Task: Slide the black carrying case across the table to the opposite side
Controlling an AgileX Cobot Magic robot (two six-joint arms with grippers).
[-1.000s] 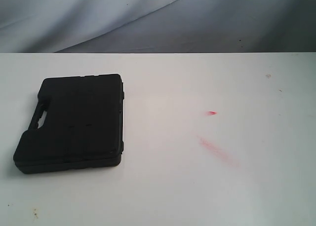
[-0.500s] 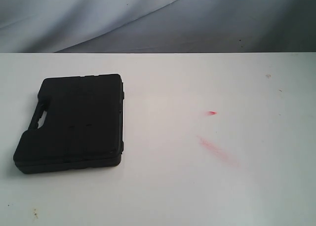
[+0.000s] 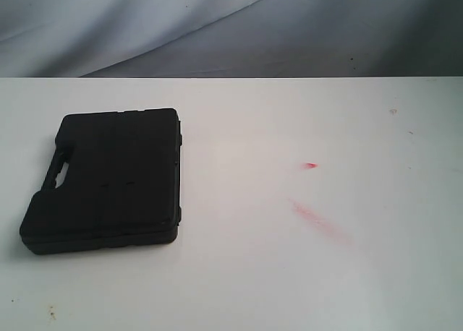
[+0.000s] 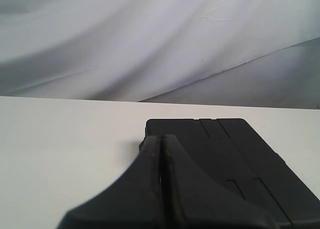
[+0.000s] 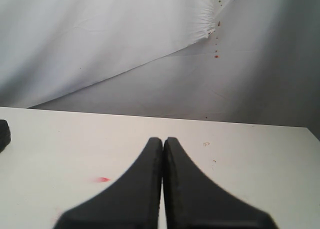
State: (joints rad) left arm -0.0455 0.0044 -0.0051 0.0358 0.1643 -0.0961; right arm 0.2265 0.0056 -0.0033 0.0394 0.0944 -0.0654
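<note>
Pressing its 2 fingers together, the left gripper (image 4: 161,139) is closed with no gap and nothing held; in its wrist view the tips sit in front of the black case (image 4: 235,159) near its far left corner, and I cannot tell whether they touch it. The right gripper (image 5: 163,140) is closed the same way, empty, held over bare white table (image 5: 260,159) with only a corner of the case at the edge of its picture. In the exterior view the case (image 3: 108,179) lies flat on the left part of the table (image 3: 289,287), its handle slot (image 3: 55,173) on the side toward the left border. The case's far edge stops short of the table's back edge, where a grey cloth (image 3: 217,27) hangs behind. To the right of the case the tabletop is open all the way across, marked only by a small red spot (image 3: 310,165) and a fainter red smear (image 3: 318,220) near the middle, both well apart from the case.
</note>
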